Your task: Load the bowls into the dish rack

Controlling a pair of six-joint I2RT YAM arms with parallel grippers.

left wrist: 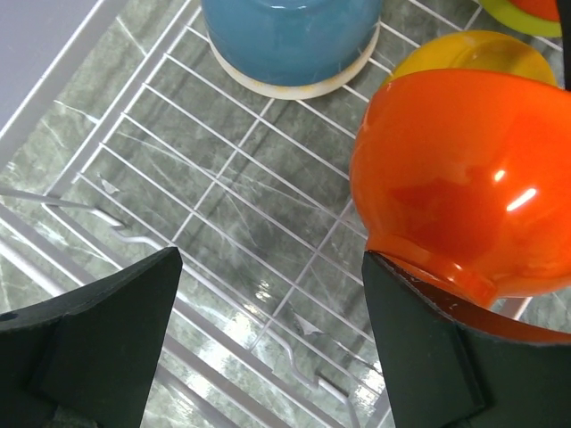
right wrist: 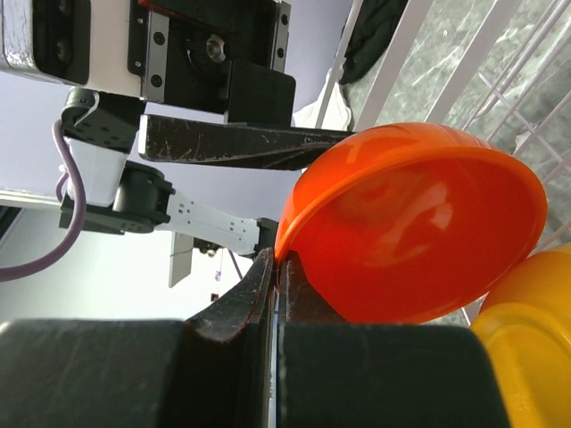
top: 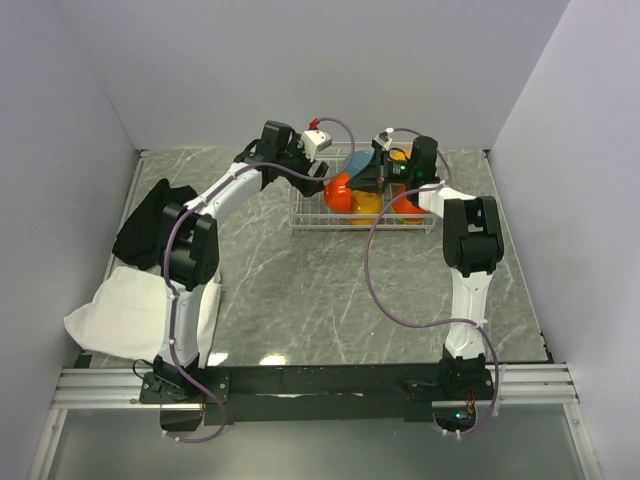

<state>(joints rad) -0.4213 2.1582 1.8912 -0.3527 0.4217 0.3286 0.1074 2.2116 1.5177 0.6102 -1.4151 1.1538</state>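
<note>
- The right end effector (right wrist: 278,267) is pinched shut on the rim of an orange bowl (right wrist: 419,232).
- The bowl is held tilted just above the wire floor of the dish rack (left wrist: 205,169).
- The left end effector (left wrist: 272,267) is spread wide, with one finger (left wrist: 428,357) touched by the orange bowl.
- A blue bowl (left wrist: 290,36) and a yellow bowl (right wrist: 526,357) are seen in the rack, on the worktop (top: 300,290).
</note>
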